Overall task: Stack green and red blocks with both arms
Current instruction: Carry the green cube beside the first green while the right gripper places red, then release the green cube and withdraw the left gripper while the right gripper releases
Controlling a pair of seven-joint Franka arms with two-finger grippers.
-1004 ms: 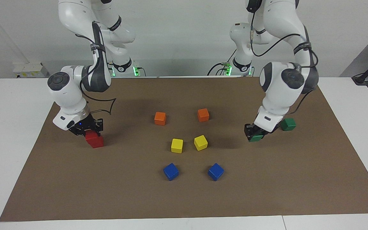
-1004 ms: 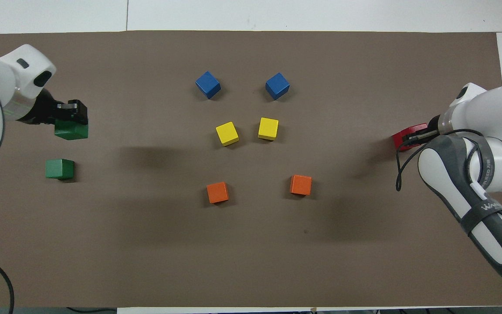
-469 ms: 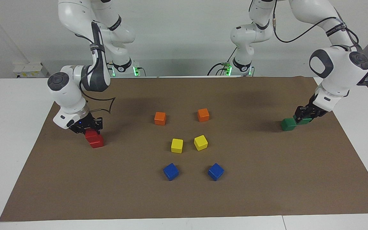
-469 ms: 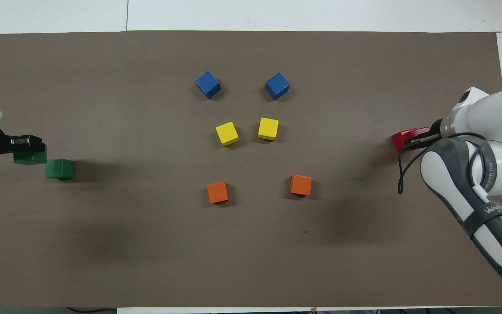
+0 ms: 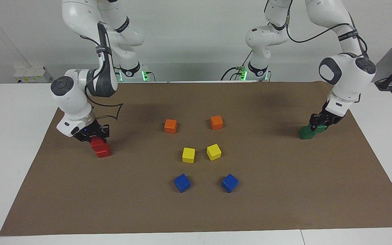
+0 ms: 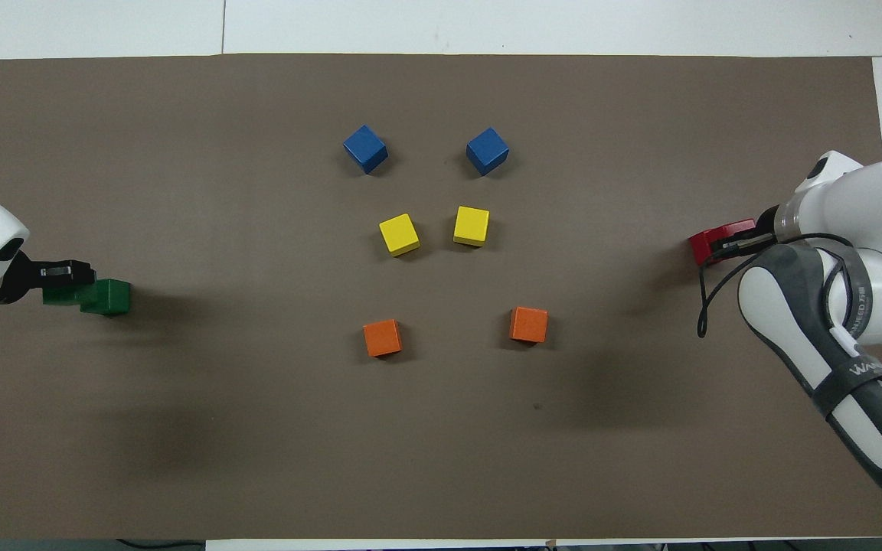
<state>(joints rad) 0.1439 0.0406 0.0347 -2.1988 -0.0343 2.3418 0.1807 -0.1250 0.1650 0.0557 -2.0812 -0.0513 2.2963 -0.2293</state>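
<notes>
My left pincer [image 5: 321, 124] pinches a green block [image 5: 322, 128] just over the second green block [image 5: 306, 133], right pincer [image 5: 92, 137] pinching the upper red block [image 5: 97, 143] (atop the lower red block [image 5: 103, 151]).

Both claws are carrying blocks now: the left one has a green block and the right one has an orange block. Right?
Not quite. In the facing view the right claw holds a red block, not orange; both orange blocks lie untouched. The left claw does hold a green block.
</notes>
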